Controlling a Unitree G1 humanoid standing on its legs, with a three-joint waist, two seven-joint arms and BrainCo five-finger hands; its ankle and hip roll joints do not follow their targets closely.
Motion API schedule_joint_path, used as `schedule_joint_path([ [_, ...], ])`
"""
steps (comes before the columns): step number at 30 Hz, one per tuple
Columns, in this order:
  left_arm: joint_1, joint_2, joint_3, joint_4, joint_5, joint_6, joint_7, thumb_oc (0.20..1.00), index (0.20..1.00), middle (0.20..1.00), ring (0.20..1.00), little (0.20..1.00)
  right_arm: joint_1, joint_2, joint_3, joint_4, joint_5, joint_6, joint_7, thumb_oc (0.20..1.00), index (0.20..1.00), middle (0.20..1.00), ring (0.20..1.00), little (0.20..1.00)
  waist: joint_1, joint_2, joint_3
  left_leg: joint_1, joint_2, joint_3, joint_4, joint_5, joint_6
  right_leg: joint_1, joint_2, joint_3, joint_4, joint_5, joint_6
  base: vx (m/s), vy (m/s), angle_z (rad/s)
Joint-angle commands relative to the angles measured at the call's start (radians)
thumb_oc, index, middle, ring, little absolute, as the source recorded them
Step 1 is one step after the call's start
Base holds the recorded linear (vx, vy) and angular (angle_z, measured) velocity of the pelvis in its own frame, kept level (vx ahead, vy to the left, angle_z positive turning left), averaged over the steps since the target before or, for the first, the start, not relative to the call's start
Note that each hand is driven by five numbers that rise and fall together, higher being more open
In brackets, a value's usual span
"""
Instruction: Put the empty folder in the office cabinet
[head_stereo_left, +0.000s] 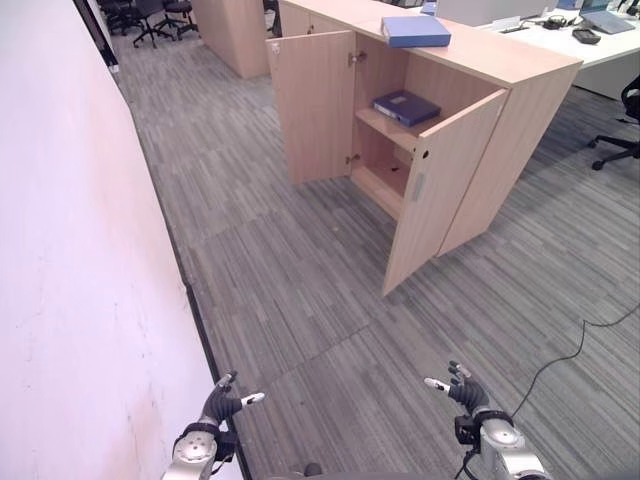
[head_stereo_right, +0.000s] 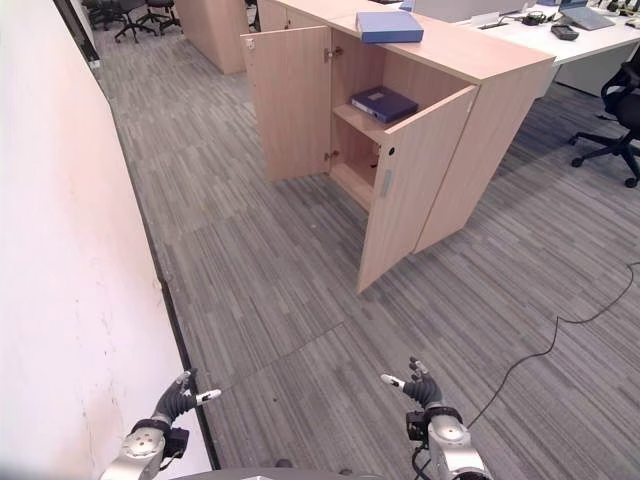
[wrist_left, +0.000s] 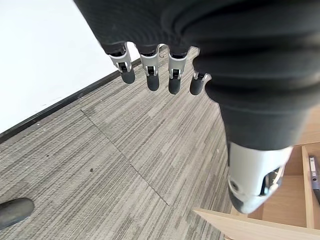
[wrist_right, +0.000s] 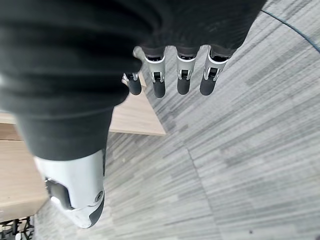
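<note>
Both doors of cabinet (head_stereo_left: 440, 150) open. Blue folder (head_stereo_left: 406, 106) lies on upper shelf; second folder (head_stereo_left: 416, 31) on cabinet top. My left hand (head_stereo_left: 222, 403) and right hand (head_stereo_left: 463, 387) hang empty, fingers relaxed, spread. Placing looks done; doors unclosed.

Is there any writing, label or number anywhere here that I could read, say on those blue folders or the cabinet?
None can be read.
Blue folder on the cabinet top: no print can be made out on its cover.
Dark blue folder on the upper shelf: a pale strip along its edge, too small to read.
Cabinet doors: plain wood, no sign or number.
</note>
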Motion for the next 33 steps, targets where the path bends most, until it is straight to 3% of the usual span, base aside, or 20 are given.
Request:
schedule_joint_path([
  [1, -0.058, 0.013, 0.005, 0.031, -0.016, -0.039, -0.005, 1.0, 1.0, 1.0, 1.0, 1.0, -0.037, -0.025, 0.019, -0.002, 0.027, -0.03, 0.002, 1.0, 1.0, 1.0, 1.0, 1.0, 0.015, -0.033, -0.019, 0.021, 0.097, 0.026, 0.002, -0.049, -0.109, -0.039, -0.116, -0.02, 0.005, 0.024, 0.143, 0.0, 0.0, 0.0],
  [18, -0.061, 0.004, -0.001, 0.054, -0.021, -0.025, -0.001, 1.0, 1.0, 1.0, 1.0, 1.0, -0.016, -0.027, 0.005, 0.05, 0.03, -0.014, -0.005, 1.0, 1.0, 1.0, 1.0, 1.0, 0.0, -0.026, -0.019, 0.0, 0.105, -0.001, 0.002, -0.038, -0.114, -0.058, -0.099, 0.01, 0.005, 0.017, 0.131, 0.0, -0.026, 0.04],
  [30, -0.064, 0.001, 0.006, 0.06, -0.043, -0.019, -0.003, 1.0, 1.0, 1.0, 1.0, 1.0, -0.013, -0.046, -0.008, 0.054, 0.035, -0.01, -0.004, 1.0, 1.0, 1.0, 1.0, 1.0, -0.008, -0.012, -0.002, 0.009, 0.139, -0.002, 0.006, -0.018, -0.13, -0.053, -0.063, 0.018, 0.005, -0.003, 0.11, 0.02, -0.064, 0.01],
  [33, -0.072, 0.008, 0.005, 0.045, -0.052, -0.019, -0.003, 1.0, 1.0, 1.0, 1.0, 1.0, -0.022, -0.054, -0.009, 0.058, 0.041, -0.012, -0.005, 1.0, 1.0, 1.0, 1.0, 1.0, -0.007, -0.019, 0.024, -0.045, 0.15, -0.008, 0.107, -0.028, -0.137, -0.055, -0.055, 0.021, 0.018, -0.014, 0.091, -0.05, -0.079, 0.04],
])
